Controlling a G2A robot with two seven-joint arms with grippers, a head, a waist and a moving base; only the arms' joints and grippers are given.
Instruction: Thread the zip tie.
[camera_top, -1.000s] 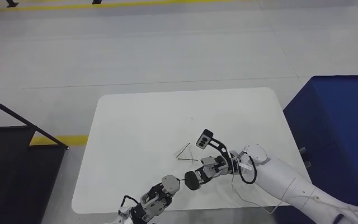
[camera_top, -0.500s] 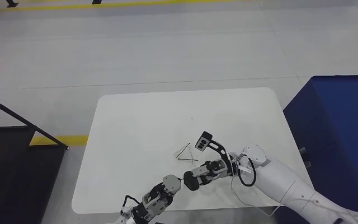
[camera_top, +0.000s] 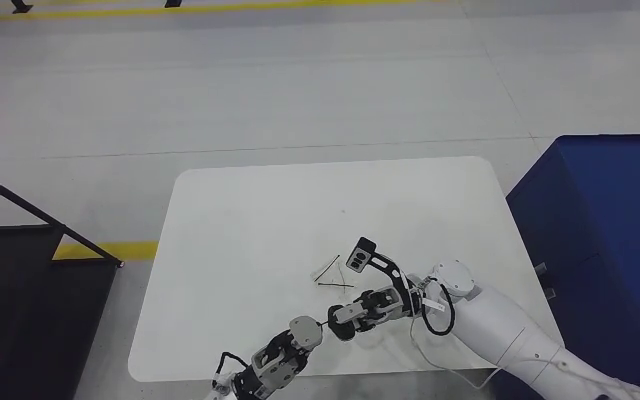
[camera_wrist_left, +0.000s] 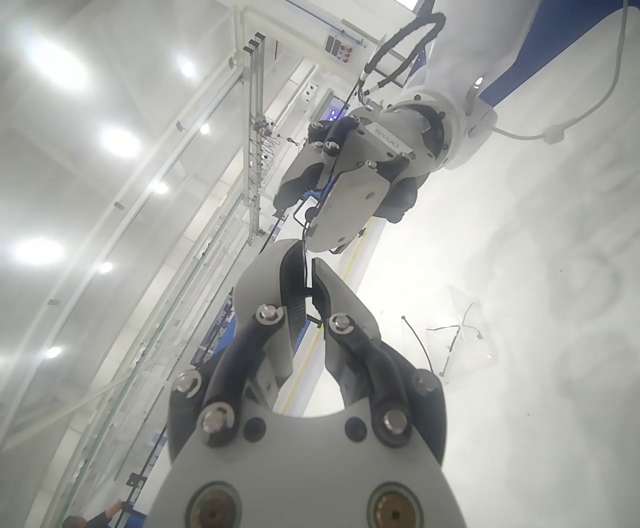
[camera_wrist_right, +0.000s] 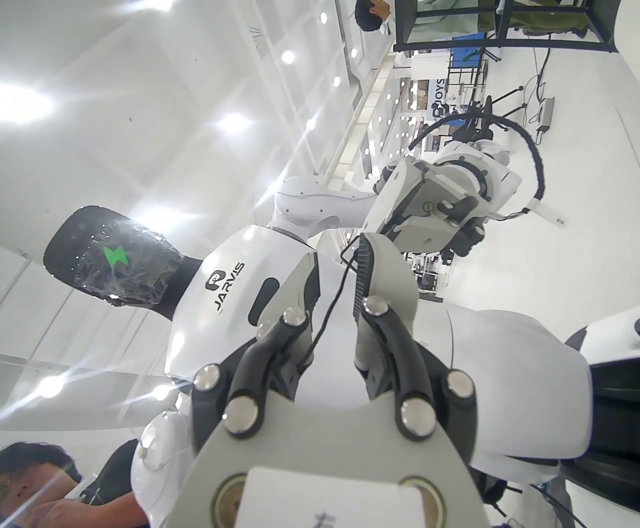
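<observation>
Left gripper (camera_wrist_left: 306, 257): low over the robot's side of the table, its fingers pinched together on the zip tie, which stands out past their tips toward the other gripper

Right gripper (camera_wrist_right: 341, 247): almost tip to tip with the left one, just above the same part of the table; its fingers stand a little apart, with a strip of background showing between the two pads

Zip tie (camera_wrist_right: 327, 310): thin and black, held off the table; from the left gripper's pinch it runs into the gap of the right gripper, lies against the ribbed pad (camera_wrist_right: 362, 275) near its tip, makes a small kink or loop there, and goes on in a gentle curve toward that gripper's palm

Threading: whether the tail has passed through the head cannot be told, as the spot is too small

Spare ties (camera_top: 330, 271): a few loose black ones lying crossed on the table, just beyond the two grippers and touching neither

Clear bag (camera_wrist_left: 462, 322): flat on the table beside the spare ties; some ties lie on it or in it, which one cannot be told

Table (camera_top: 250, 220): white, with rounded corners

Blue cabinet (camera_top: 590, 220): stands off the table's right side
</observation>
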